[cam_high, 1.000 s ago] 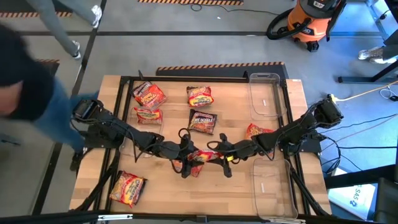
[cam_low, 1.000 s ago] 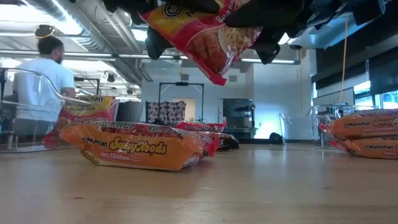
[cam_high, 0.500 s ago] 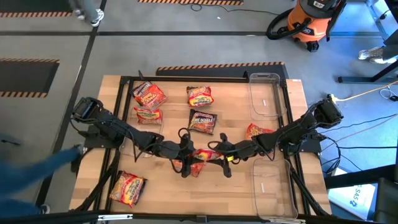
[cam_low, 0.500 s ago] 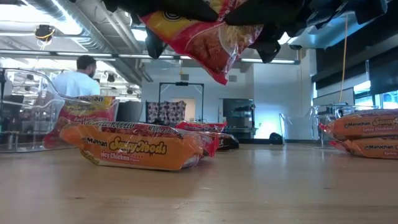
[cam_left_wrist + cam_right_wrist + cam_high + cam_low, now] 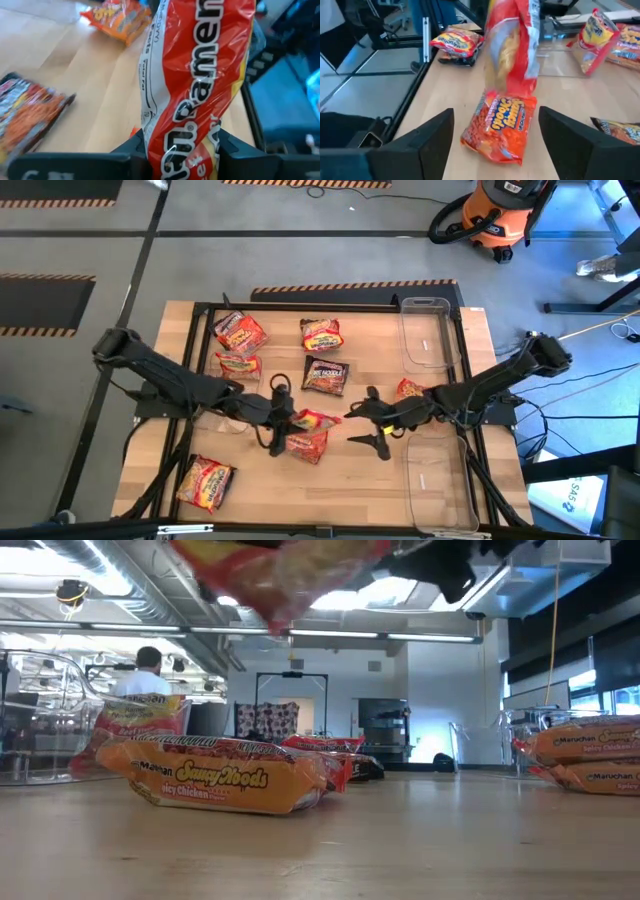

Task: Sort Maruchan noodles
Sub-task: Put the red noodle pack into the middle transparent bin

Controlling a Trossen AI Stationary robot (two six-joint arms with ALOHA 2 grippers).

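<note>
Here the left tool (image 5: pixel 283 423) pinches a red-and-yellow crinkly plastic noodle packet (image 5: pixel 312 420) above the wooden counter (image 5: pixel 350 475). The right tool (image 5: pixel 372 428) stands spread, empty, just beside it.

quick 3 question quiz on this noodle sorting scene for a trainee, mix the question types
1. True or false: the left tool is shut on a red ramen packet.
2. Multiple choice: the right tool is A) gripping a packet, B) open with nothing between its fingers, C) inside a bin.
3. Fill in: the packet lying beside the right arm is next to the clear ___ at the table's right side.

Key
1. True; the left wrist view shows the packet pinched.
2. B
3. bin; the packet lies beside it.
</note>
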